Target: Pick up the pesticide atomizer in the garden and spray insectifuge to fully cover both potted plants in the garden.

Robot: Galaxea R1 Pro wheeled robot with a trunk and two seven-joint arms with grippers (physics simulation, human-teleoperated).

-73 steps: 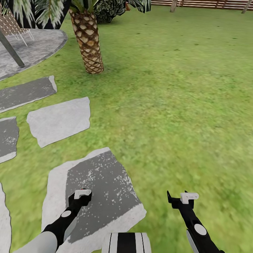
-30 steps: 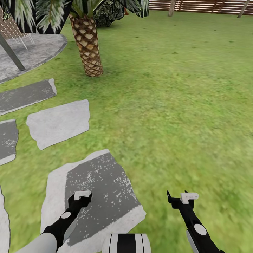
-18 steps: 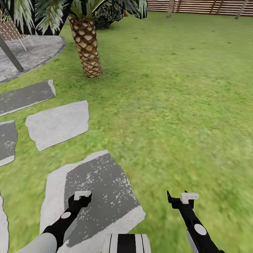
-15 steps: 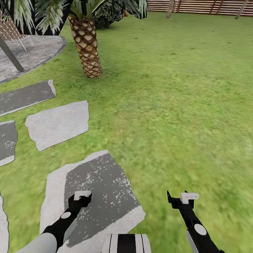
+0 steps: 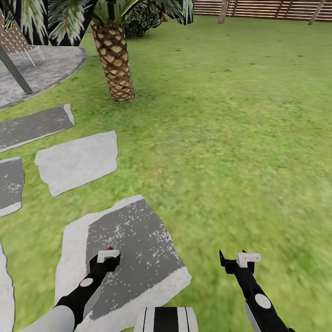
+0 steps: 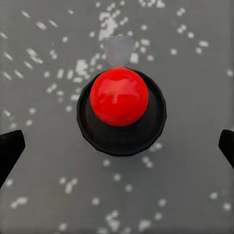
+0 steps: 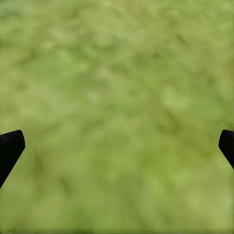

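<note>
Hovering left hand (image 6: 117,146) open above pesticide atomizer (image 6: 120,109), right hand (image 7: 117,146) open over lawn (image 7: 117,73)

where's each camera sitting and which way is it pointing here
Head view: from the robot's head, looking forward and down over the lawn, stepping stones, a palm trunk and far fence; both arms show, left pincer and right pincer.
Left wrist view: from the left arm, looking down along its fingers at the pesticide atomizer standing on a speckled grey stone.
Right wrist view: from the right arm, facing blurred grass; dark fingertips at the edges.
Shared: head and left wrist views both show that stone.
</note>
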